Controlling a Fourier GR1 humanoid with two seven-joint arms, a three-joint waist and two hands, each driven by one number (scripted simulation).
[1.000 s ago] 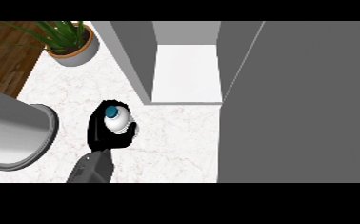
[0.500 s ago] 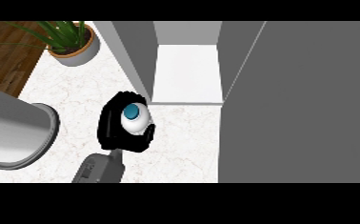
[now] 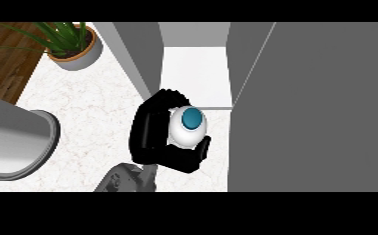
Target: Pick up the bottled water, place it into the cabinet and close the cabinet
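Just now we see our left hand [image 3: 151, 138] wrapped around the bottled water [image 3: 187, 126] — the black fingers [image 3: 168, 98] curl over its far side and the thumb presses its near side, so the hand is clamped on the bottle. From above, the bottle shows as a white rounded body with a teal cap facing up toward us. It is held above the white marbled bench [image 3: 88, 104], right at the front edge of the open cabinet [image 3: 193, 74], whose pale inner floor lies just beyond the fingers. The cabinet's grey side wall stands just to the left of the opening, and the cabinet door [image 3: 310, 109] fills the right part of the view as a broad grey panel, swung open. Our grey forearm comes in from the lower edge beneath the hand. At the far left corner a potted plant [image 3: 70, 46] sits on the bench beside a wooden surface, well apart from the bottle — and a large grey round vessel [image 3: 22, 144] shows at the left edge.
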